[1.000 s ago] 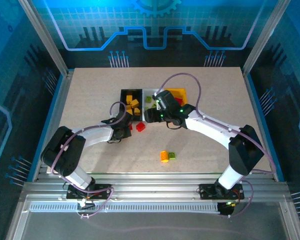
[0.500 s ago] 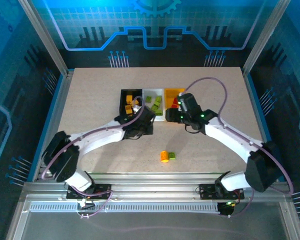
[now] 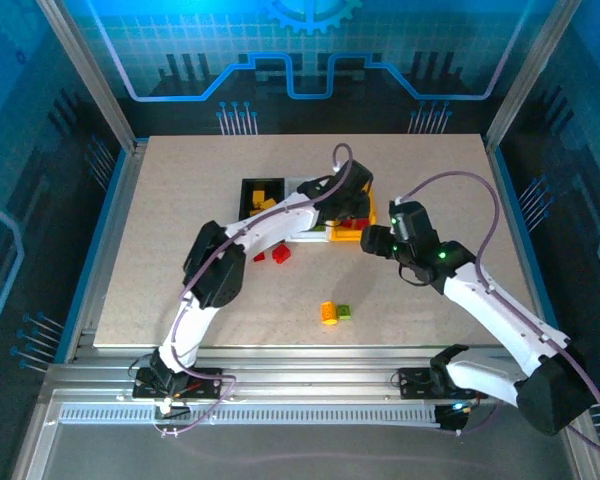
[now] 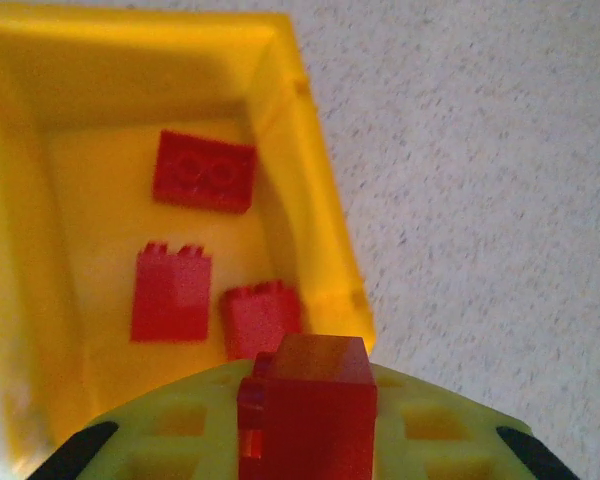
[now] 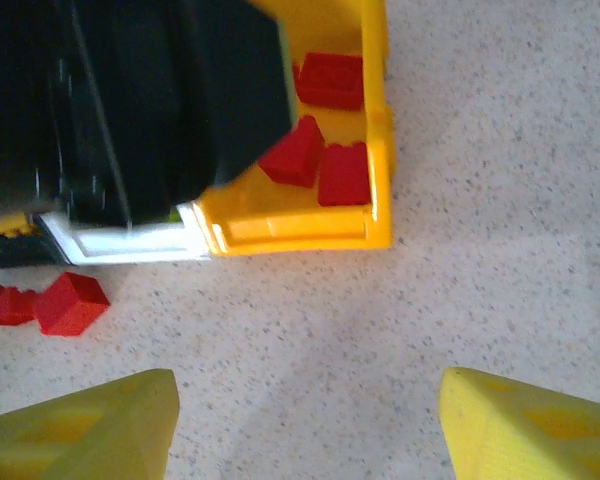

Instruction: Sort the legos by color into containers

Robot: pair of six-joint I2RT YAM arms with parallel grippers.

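My left gripper (image 3: 352, 198) hangs over the yellow bin (image 3: 370, 213), shut on a red brick (image 4: 308, 400). In the left wrist view three red bricks (image 4: 204, 171) lie on the floor of the yellow bin (image 4: 310, 190) below it. My right gripper (image 3: 373, 240) is open over bare table just in front of the yellow bin (image 5: 300, 228), its fingers (image 5: 90, 425) wide apart with nothing between them. Yellow-orange bricks (image 3: 263, 200) fill the black bin (image 3: 246, 190). The left arm covers most of the white bin (image 5: 120, 243). Two red bricks (image 3: 272, 255) lie on the table.
An orange brick (image 3: 328, 312) and a green brick (image 3: 344, 312) sit together on the table nearer the front edge. The left arm (image 5: 160, 100) stretches across the bins. Open tabletop lies to the left, right and front of the bins.
The left arm has swung right from in front of the bins to above the yellow bin, carrying a red brick. The right arm has drawn back to the right, off the bins.
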